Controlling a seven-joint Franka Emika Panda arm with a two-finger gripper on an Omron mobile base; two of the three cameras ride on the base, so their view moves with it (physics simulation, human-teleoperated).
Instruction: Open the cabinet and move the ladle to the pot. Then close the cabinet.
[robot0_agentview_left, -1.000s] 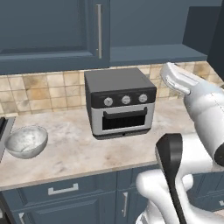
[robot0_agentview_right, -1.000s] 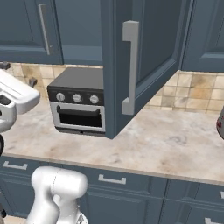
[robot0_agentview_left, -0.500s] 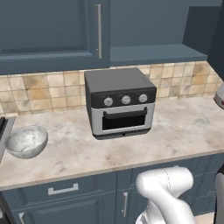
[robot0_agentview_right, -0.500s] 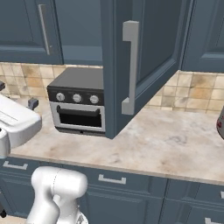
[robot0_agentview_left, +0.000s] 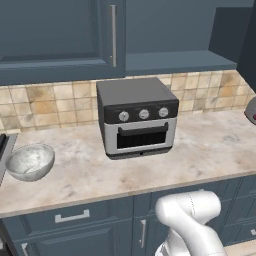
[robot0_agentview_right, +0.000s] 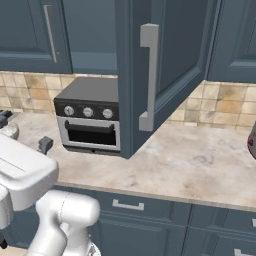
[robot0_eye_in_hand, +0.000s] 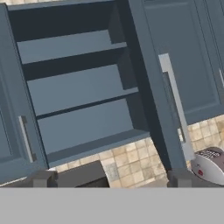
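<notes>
Facing the cabinet (robot0_eye_in_hand: 83, 87) with my gripper (robot0_eye_in_hand: 111, 177) fingers spread, empty, I am judging its stiff hinged right door (robot0_eye_in_hand: 175, 65) best taken by the bar handle (robot0_eye_in_hand: 175, 105).

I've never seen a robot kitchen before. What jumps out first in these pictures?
The dark slate-blue wall cabinet stands open, its right door with a long silver bar handle swung out over the marble counter, its shelves bare. Below it sits a black and silver toaster oven against the tiled wall, with a grey metal bowl to its left.
</notes>
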